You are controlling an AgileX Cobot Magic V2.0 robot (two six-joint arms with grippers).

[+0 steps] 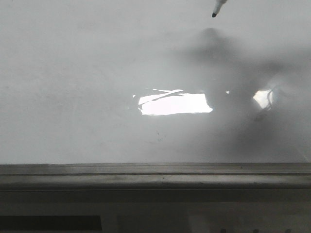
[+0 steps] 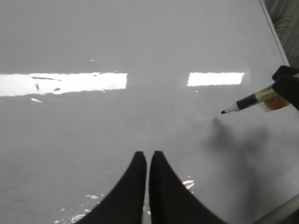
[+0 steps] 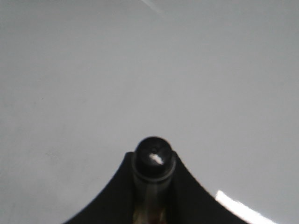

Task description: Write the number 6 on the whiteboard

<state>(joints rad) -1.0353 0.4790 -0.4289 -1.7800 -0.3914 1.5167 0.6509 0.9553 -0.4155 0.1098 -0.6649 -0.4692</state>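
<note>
The whiteboard (image 1: 87, 73) is a glossy white-grey surface that fills the front view, with a grey metal strip (image 1: 155, 174) along its near edge. No number 6 shows on it. My right gripper (image 3: 153, 161) is shut on a black-tipped marker (image 3: 153, 158). The marker's tip (image 1: 215, 13) shows at the top right of the front view, held above the board with its shadow below it. In the left wrist view the marker (image 2: 247, 101) hangs over the board, tip off the surface. My left gripper (image 2: 145, 156) is shut and empty over the board (image 2: 140, 46).
Bright glare patches (image 1: 175, 103) lie on the board's middle. The board's far edge (image 2: 278, 37) shows in the left wrist view. A grey panel runs below the metal strip (image 1: 48, 222).
</note>
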